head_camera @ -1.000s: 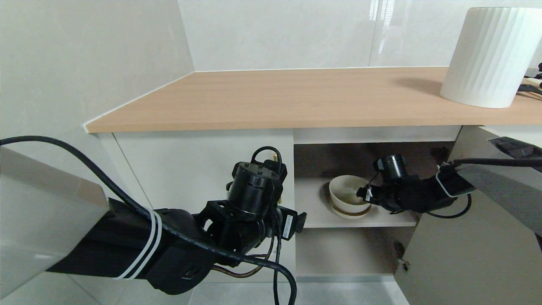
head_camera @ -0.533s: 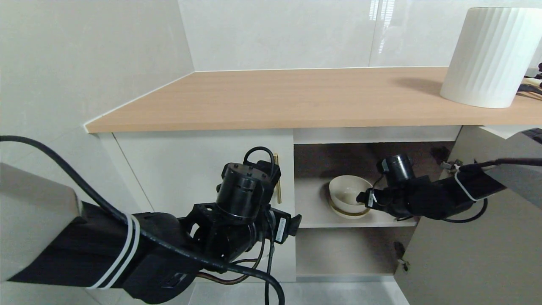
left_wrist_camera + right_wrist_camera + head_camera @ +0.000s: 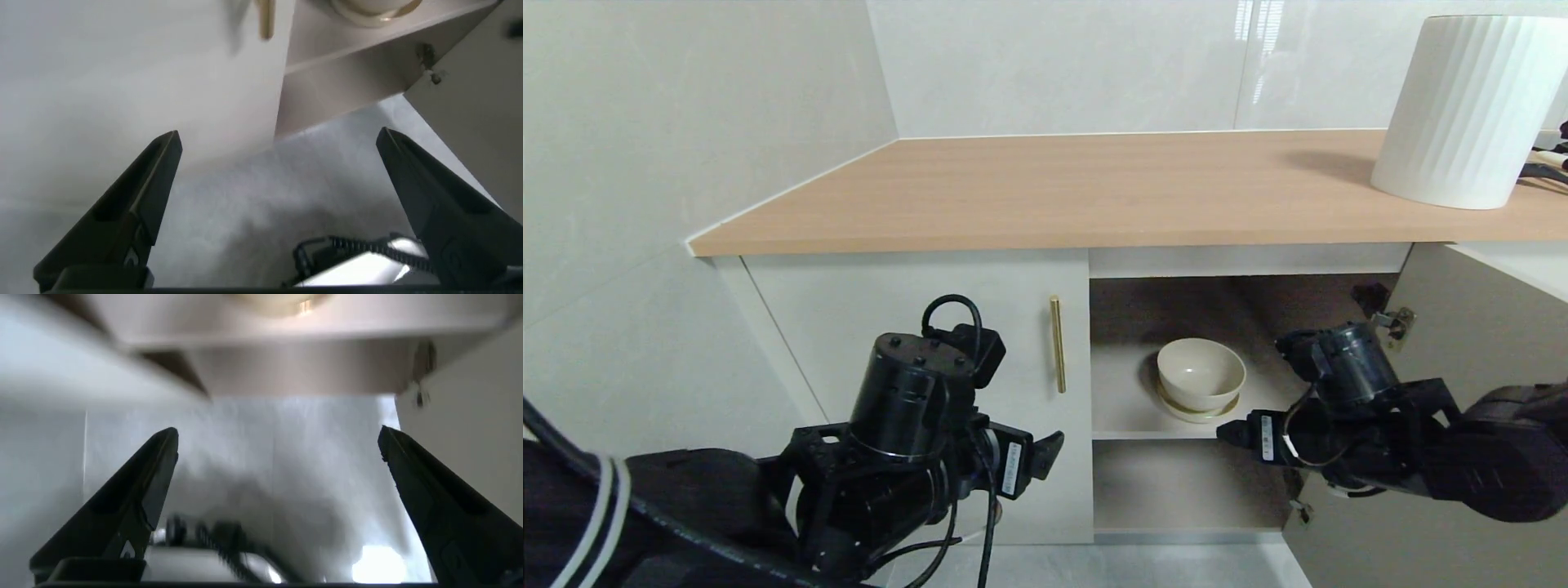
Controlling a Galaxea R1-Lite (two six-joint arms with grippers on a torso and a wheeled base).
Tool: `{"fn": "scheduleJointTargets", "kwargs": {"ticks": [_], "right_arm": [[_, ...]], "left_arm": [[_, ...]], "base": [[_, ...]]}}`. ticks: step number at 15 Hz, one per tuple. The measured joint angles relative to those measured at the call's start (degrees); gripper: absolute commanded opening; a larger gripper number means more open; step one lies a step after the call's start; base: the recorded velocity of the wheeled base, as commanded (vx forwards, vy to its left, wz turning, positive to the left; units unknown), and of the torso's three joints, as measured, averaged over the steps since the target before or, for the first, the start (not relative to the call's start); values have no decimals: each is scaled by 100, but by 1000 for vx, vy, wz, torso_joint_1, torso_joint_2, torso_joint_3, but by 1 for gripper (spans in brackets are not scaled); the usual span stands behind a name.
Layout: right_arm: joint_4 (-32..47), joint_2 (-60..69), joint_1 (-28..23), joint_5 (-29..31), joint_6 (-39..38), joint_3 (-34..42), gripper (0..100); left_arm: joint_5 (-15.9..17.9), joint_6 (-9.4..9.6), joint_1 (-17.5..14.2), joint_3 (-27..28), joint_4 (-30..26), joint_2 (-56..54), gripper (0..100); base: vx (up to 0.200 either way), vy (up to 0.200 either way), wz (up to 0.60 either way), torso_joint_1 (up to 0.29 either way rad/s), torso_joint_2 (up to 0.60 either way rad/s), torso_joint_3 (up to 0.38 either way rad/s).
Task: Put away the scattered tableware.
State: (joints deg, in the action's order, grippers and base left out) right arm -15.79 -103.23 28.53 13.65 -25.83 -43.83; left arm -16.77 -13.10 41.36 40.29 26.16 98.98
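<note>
A cream bowl (image 3: 1201,373) sits on a gold-rimmed plate (image 3: 1197,411) on the middle shelf (image 3: 1123,408) of the open cabinet. My right gripper (image 3: 1232,433) is outside the cabinet, just in front of and below the shelf edge, open and empty; its fingers (image 3: 131,506) are spread wide in the right wrist view. My left gripper (image 3: 1045,453) hangs lower left in front of the closed left door (image 3: 915,302), open with nothing between its fingers (image 3: 122,212). The bowl's edge (image 3: 372,8) also peeks into the left wrist view.
The cabinet's right door (image 3: 1437,474) stands open beside my right arm. A brass handle (image 3: 1057,343) is on the closed left door. A ribbed white container (image 3: 1470,106) stands on the wooden countertop (image 3: 1054,188). The lower shelf (image 3: 1184,490) holds nothing visible.
My right gripper has pulled back out of the cabinet, away from the bowl, which stays on the plate. My left arm has moved to the left, uncovering the door handle.
</note>
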Motion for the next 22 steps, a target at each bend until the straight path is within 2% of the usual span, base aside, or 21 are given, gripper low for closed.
{"fn": "scheduleJointTargets", "kwargs": {"ticks": [2, 6, 22], "right_arm": [[-16, 329, 63, -30, -30, 367, 100], [-24, 522, 102, -282, -38, 825, 100], [-9, 546, 229, -285, -38, 887, 100]], "left_arm": [[0, -13, -94, -199, 2, -187, 100], [-11, -13, -151, -297, 161, -197, 100], [-24, -13, -145, -341, 208, -184, 100]], "base": [[0, 0, 0, 0, 0, 0], [-200, 0, 0, 5, 4, 0], [-200, 0, 0, 0, 1, 2]]}}
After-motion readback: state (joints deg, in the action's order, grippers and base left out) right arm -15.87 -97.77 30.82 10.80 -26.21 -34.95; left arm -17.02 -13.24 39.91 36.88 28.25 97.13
